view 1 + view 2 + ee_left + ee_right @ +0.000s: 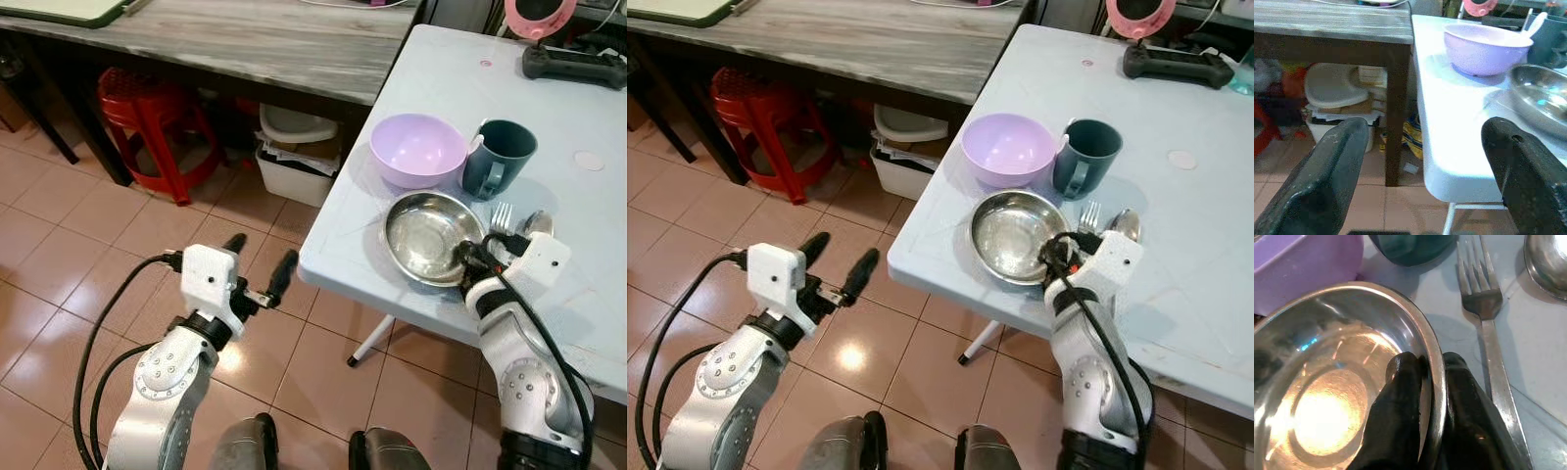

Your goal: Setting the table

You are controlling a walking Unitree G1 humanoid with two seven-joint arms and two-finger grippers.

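Steel bowl (427,235), shiny, shallow, rim pinched by right end effector (1432,369), left end effector (257,264) spread wide

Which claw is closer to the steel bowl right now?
Right. The right claw is shut on the steel bowl, one finger inside its rim and one outside. The left claw hangs open over the floor, off the table's edge.

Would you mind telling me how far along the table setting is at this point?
Already on the white table: purple bowl, teal mug, fork and spoon. In hand: the right gripper pinches the steel bowl by its rim, near the table's edge. The left gripper is open over the floor. Left: placing the steel bowl and letting go.
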